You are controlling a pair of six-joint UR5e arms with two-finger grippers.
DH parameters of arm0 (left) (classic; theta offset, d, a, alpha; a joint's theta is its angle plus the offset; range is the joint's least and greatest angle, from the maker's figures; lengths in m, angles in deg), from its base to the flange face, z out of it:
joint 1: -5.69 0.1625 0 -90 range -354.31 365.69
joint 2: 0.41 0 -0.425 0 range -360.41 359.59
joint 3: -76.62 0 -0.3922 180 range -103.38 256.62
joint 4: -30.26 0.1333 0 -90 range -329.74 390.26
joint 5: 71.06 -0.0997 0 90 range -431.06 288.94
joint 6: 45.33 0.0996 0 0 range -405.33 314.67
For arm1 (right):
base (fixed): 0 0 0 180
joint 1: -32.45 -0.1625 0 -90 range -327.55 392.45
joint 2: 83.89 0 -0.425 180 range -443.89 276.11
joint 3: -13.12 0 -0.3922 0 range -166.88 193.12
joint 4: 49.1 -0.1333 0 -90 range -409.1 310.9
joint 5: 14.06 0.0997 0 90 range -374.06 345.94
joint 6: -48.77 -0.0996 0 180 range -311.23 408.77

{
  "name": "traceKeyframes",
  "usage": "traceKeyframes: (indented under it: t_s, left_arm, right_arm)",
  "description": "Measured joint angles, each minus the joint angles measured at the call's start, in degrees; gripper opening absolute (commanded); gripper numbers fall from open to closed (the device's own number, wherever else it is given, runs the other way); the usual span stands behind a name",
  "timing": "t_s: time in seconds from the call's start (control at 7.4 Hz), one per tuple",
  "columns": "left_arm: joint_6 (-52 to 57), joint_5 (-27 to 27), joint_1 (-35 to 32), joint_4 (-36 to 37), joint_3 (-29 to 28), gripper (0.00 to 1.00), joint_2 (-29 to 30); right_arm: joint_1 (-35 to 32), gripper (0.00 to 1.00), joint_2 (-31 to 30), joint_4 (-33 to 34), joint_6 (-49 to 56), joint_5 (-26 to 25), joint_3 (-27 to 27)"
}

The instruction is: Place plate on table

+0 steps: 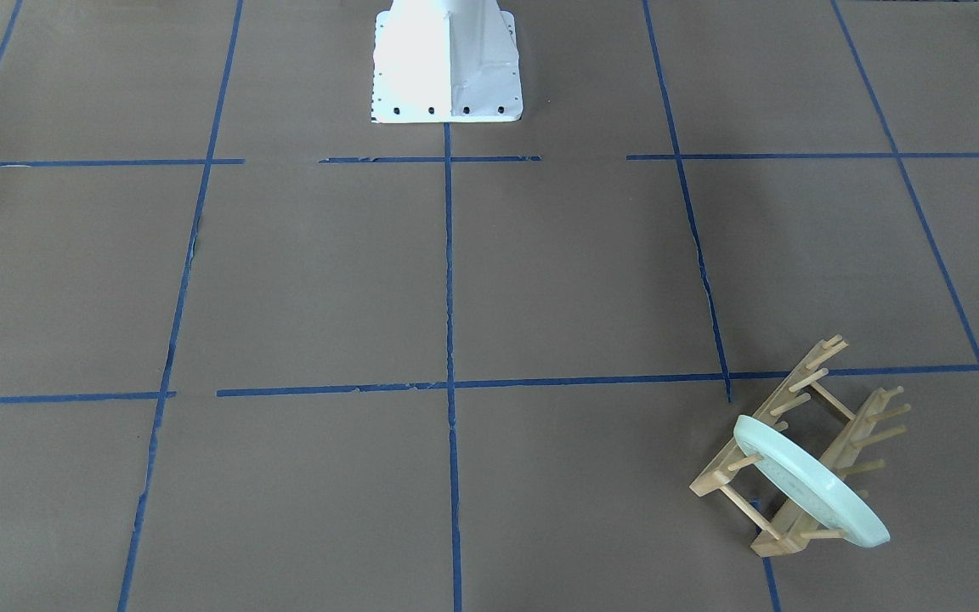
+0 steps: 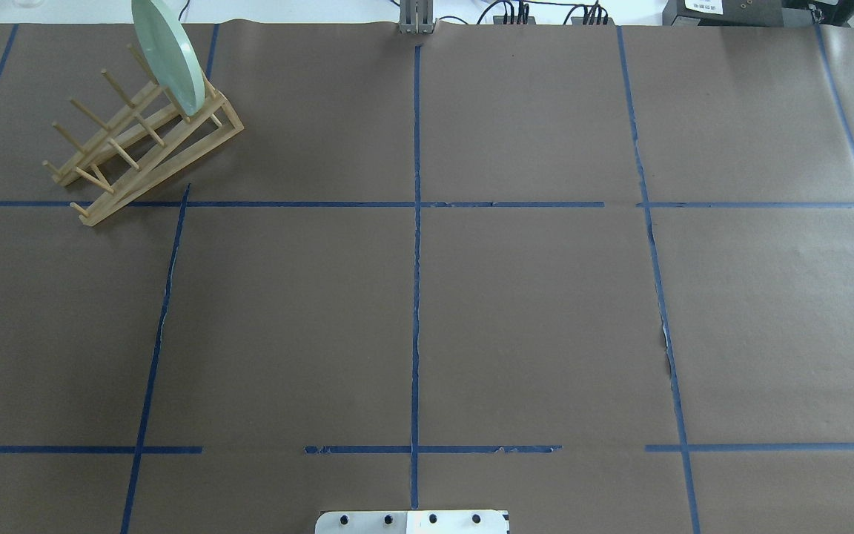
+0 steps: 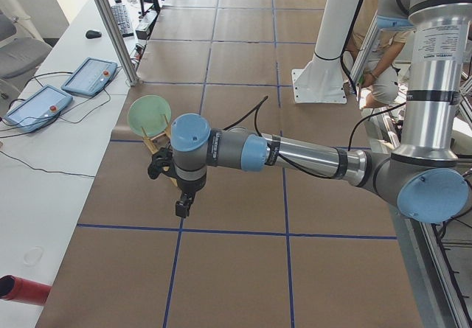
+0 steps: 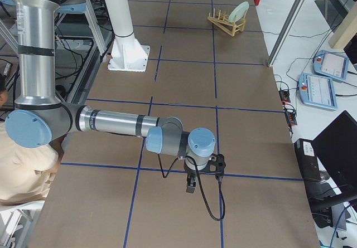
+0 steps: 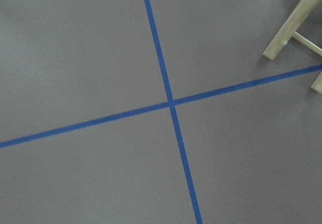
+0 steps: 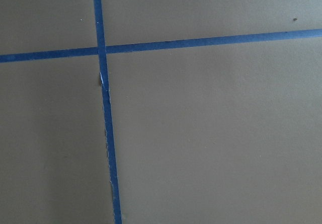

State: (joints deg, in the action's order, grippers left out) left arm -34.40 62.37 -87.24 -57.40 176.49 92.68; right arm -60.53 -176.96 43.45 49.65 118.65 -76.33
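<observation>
Plate [image 1: 808, 480] standing on edge, not lying on the brown paper, far from the white robot base [image 1: 447, 68]: across the surface from it, on the operators' side, out to the robot's left.

Table [image 2: 531, 319] covered in flat brown paper, cut into big rectangles by blue tape lines [image 2: 416, 259], some torn or broken off short in front of the base. White desk along the edge farthest from the base, with two teach pendants [image 3: 40, 103] and trailing cables. Aluminium post [image 3: 110, 26] rising at that edge, opposite the base.

Left arm [image 3: 310, 155] stretched low and long from the base's left side, with the left gripper [image 3: 182, 206] hanging over the paper near the rack; spread or pressed together, impossible to tell from that side view. Right arm [image 4: 111, 122] stretched the same way on the base's other side, with the right gripper [image 4: 191, 185] low above a tape crossing, well away from the base; fingers likewise impossible to judge.

Wooden peg rack [image 1: 798, 384] angled across a tape line at the corner farthest from the base on the left, holding the plate upright and leaning between its end pegs, the other slots bare.
</observation>
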Motion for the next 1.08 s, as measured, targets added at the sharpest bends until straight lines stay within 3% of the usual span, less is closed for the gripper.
traceKeyframes:
  t_s: [0.14,0.41,0.81,1.08]
  left_arm:
    - [-0.03,-0.02,0.05,-1.51,-0.23,1.00,1.76]
    - [-1.85,0.21,0.29,-14.22,-6.87,1.00,6.26]
    - [-28.53,11.81,1.93,-27.38,-16.82,1.00,14.16]
    - [-45.46,14.71,6.60,-37.06,-18.83,1.00,17.82]
  right_arm:
    - [0.00,1.00,0.00,0.00,0.00,0.00,0.02]
    - [0.00,1.00,0.00,0.00,0.00,0.00,0.04]
    - [0.00,1.00,0.00,0.00,0.00,0.00,0.04]
    - [0.00,1.00,0.00,0.00,0.00,0.00,0.05]
